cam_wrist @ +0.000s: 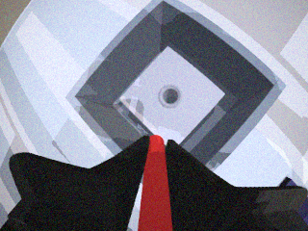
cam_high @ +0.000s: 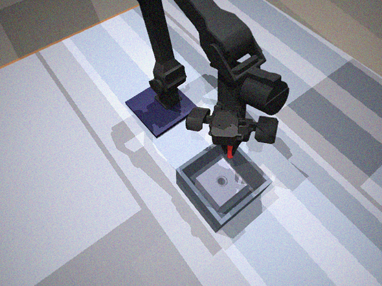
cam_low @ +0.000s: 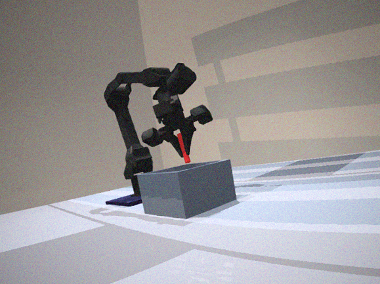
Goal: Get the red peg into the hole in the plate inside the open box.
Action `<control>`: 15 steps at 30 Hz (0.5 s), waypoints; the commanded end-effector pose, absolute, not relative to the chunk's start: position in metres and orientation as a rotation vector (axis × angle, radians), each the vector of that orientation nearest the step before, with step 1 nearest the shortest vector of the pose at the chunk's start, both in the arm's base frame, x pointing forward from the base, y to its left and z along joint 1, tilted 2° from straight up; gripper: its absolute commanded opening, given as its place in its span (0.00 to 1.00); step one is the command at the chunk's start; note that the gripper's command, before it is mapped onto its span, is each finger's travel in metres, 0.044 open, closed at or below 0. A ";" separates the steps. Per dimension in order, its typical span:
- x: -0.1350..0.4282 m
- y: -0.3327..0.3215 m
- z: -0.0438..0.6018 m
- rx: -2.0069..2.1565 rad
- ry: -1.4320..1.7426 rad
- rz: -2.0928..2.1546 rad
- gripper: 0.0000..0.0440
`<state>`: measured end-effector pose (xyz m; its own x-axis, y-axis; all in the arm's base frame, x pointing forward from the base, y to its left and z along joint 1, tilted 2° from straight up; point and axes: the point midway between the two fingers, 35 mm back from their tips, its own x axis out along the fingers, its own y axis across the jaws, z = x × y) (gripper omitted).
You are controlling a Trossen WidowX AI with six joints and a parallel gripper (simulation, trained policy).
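The red peg [cam_high: 230, 152] [cam_low: 183, 148] [cam_wrist: 155, 188] is held between the fingertips of my gripper [cam_low: 186, 154] [cam_wrist: 157, 142], with its lower end sticking out a little below them. In the exterior view the peg leans and its lower end is just above the rim of the open box. The grey box [cam_high: 194, 196] [cam_low: 207, 188] [cam_wrist: 212, 40] stands on the table. In the top view the peg shows over the box's back corner. The pale plate [cam_high: 209, 182] [cam_wrist: 144, 91] lies at the box bottom, with a round hole [cam_high: 222, 180] [cam_wrist: 170, 95] at its middle. The hole is empty.
The arm's dark blue base plate [cam_high: 149, 118] [cam_low: 123, 201] lies behind the box, to the left in the top and exterior views. The box's four walls [cam_high: 185, 184] stand up around the plate. Patchy shadows fall across the table.
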<state>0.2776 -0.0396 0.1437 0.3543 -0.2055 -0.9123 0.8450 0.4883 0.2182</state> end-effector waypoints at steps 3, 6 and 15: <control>0.288 -0.058 0.138 0.811 0.956 -0.803 0.00; 0.292 -0.065 0.134 0.821 0.956 -0.814 0.00; 0.300 -0.079 0.120 0.845 0.983 -0.833 0.02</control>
